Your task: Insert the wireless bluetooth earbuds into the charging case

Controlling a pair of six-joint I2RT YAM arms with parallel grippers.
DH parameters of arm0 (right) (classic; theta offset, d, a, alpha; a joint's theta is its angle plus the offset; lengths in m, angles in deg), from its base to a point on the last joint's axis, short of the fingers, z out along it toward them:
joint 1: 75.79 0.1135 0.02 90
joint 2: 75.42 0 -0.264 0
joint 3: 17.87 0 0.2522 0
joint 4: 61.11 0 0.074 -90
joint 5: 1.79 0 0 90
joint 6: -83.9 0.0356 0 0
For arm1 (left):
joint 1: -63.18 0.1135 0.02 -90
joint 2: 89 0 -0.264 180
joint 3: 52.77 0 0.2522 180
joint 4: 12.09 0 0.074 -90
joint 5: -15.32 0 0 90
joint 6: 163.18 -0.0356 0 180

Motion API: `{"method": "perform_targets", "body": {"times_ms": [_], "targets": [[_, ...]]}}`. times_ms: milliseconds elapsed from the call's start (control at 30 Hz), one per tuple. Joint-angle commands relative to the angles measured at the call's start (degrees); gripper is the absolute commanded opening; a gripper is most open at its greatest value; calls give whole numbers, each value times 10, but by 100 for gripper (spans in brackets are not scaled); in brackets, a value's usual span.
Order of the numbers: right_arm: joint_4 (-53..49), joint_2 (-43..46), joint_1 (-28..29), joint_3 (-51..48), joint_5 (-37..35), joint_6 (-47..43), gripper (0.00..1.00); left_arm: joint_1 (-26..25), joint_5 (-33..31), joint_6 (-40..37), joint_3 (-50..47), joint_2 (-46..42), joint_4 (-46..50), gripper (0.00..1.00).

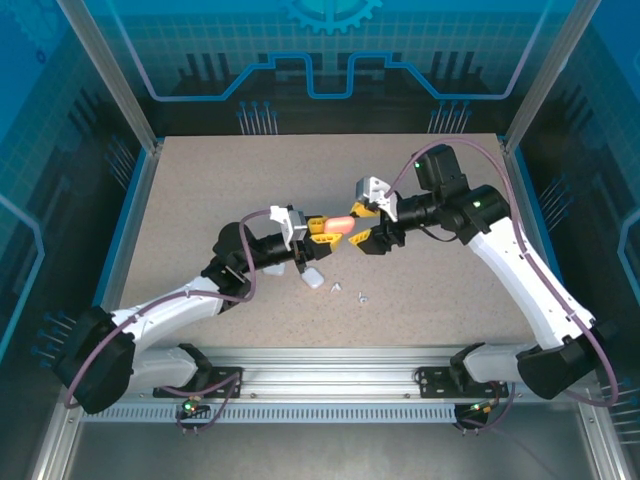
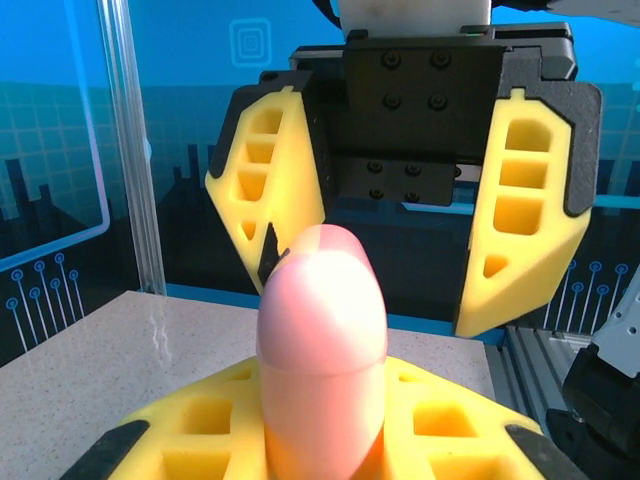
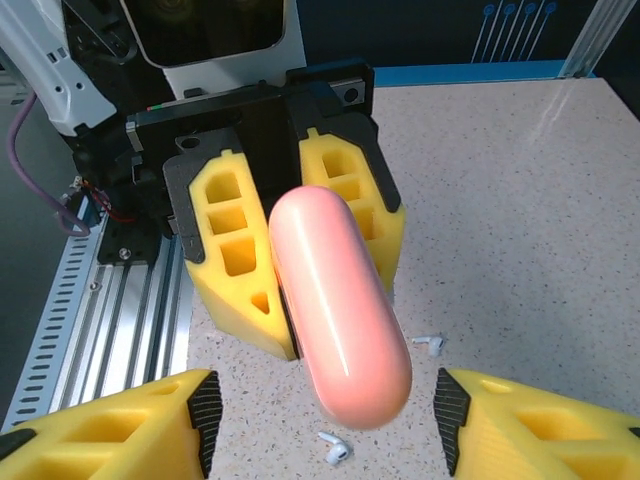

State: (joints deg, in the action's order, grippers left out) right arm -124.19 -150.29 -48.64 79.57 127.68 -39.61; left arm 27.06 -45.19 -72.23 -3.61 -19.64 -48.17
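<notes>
The left gripper [image 1: 325, 228] is raised above the middle of the counter [image 1: 200, 200], its jaws pinching one end of a pink case [image 1: 340, 224]. The case is a smooth, rounded pill shape and looks closed. It sticks out past the yellow fingers toward the right arm, clear of the counter.

The right gripper [image 1: 361, 224] faces it from the other side with its jaws spread wide, one finger on each side of the free end of the case. In the right wrist view the right arm's yellow fingertips [image 3: 545, 425] stand well apart at the bottom corners, and the case [image 3: 340, 310] lies between them without touching either. In the left wrist view the right gripper [image 2: 395, 260] sits just behind the case [image 2: 322, 350], with open space only on the right side.

Two white earbuds [image 1: 337, 288] [image 1: 362, 296] lie loose on the counter below the grippers, near each other. The right wrist view shows them too, one [image 3: 430, 343] beside the case's lower end and one [image 3: 335, 452] under its tip. A white case [image 1: 313, 279] rests on the counter just left of them, below the left gripper.
</notes>
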Motion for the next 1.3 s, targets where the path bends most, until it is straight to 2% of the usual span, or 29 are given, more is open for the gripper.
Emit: {"method": "perform_targets", "body": {"times_ms": [0,467,533,767,867,933,1000,1267], "targets": [[-3,-11,10,13,19,1,57,2,15,-15,-5,-10,-6,14],[-10,-24,11,29,35,5,24,2,8,-22,-3,-14,10,14],[-12,-25,9,31,35,9,20,2,6,-22,-3,-13,9,17],[27,0,-12,-2,22,81,18,2,-47,-39,-15,-27,19,63],[59,18,-21,-37,-14,127,18,3,-71,-58,-18,-43,44,88],[79,23,-28,-63,-54,164,18,2,-84,-72,-18,-57,62,98],[91,17,-37,-87,-103,208,19,2,-100,-87,-20,-72,78,99],[113,-88,-65,-142,-191,353,18,3,-176,-140,-26,-135,138,99]]}}
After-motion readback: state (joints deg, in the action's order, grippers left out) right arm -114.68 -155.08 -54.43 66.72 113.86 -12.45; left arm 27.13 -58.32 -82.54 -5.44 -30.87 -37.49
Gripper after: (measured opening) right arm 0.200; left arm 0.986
